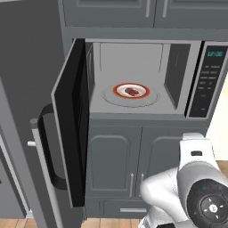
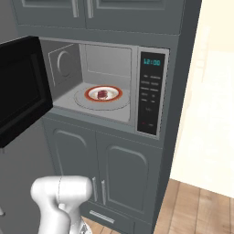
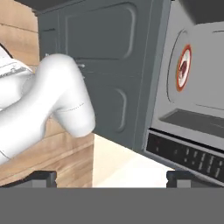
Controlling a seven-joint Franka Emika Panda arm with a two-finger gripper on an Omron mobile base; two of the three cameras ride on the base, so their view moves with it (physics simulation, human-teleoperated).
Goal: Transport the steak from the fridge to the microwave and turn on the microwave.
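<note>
The microwave (image 1: 196,49) stands with its door (image 1: 71,120) swung wide open to the left. On the glass turntable inside lies an orange-rimmed white plate (image 1: 119,91) with the steak (image 1: 132,92) on it, a small dark red slab. From the right base view the steak (image 2: 102,94) sits mid-cavity, left of the dark button panel (image 2: 151,93). In the rolled hand view the steak (image 3: 183,68) and the microwave (image 3: 175,109) are at the right. My gripper (image 3: 111,179) is open and holds nothing, well back from the cavity. The fridge (image 1: 22,89) is the grey body at the left.
Grey cabinet doors (image 1: 120,160) sit below the microwave, more cabinets (image 1: 147,13) above it. The fridge's bar handle (image 1: 42,178) stands just left of the open microwave door. Wooden floor (image 2: 201,210) and a pale wall lie to the right.
</note>
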